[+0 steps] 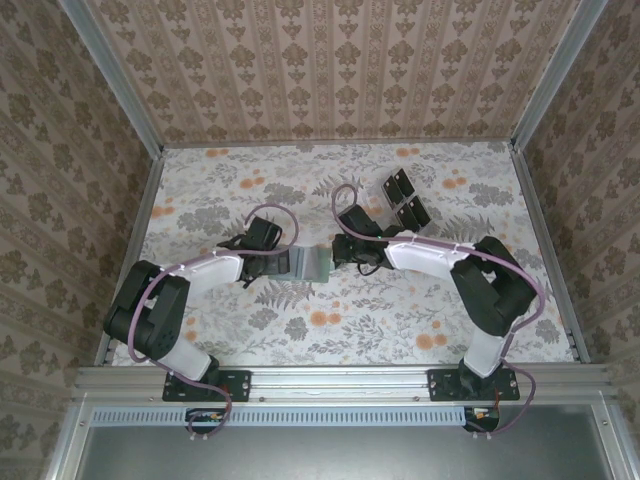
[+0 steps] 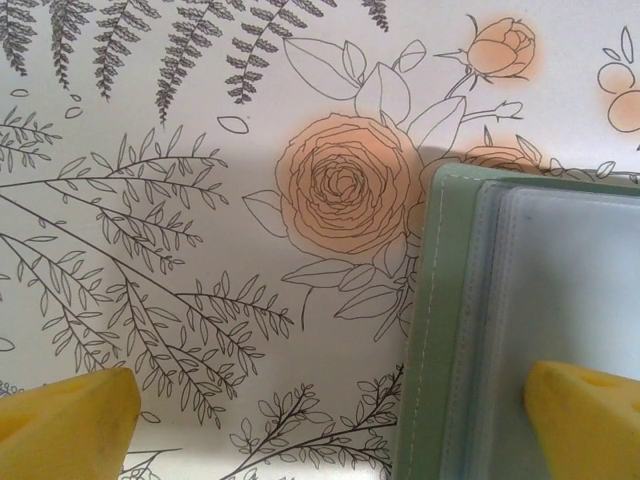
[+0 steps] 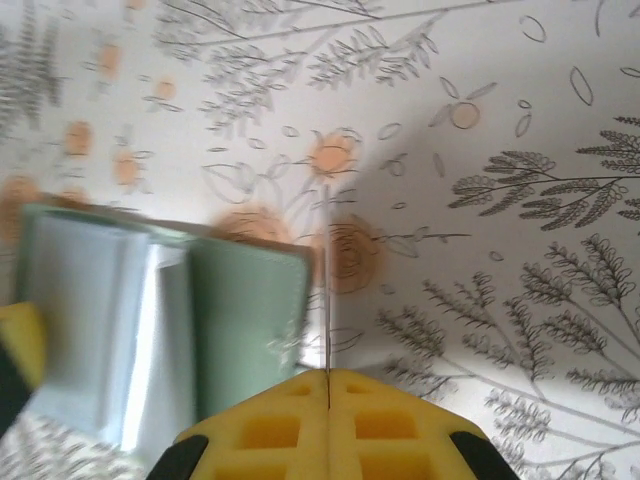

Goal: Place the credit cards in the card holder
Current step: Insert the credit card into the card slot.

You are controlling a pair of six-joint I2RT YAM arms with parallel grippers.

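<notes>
**Between the grippers, centre frame: card holder; cards lie to the upper right**

Left of centre in the overhead view, the left gripper (image 2: 320, 430) hangs with its jaws spread wide and nothing held. In its wrist view one yellow pad sits over the card holder (image 2: 440, 330) and the other over bare worktop (image 1: 350, 330). The holder lies open at centre frame with its clear sleeves up, and its long axis appears to run across the frame. Just right of it, the right gripper (image 3: 328, 420) has its pads pressed together. A thin dark line rises from their seam, perhaps a card seen edge-on, though I cannot tell. Further right and higher, the credit cards (image 1: 398, 186) lie clustered on the worktop, well apart from the holder. They are nearer the right arm, so fetching them looks like that arm's job.
</notes>
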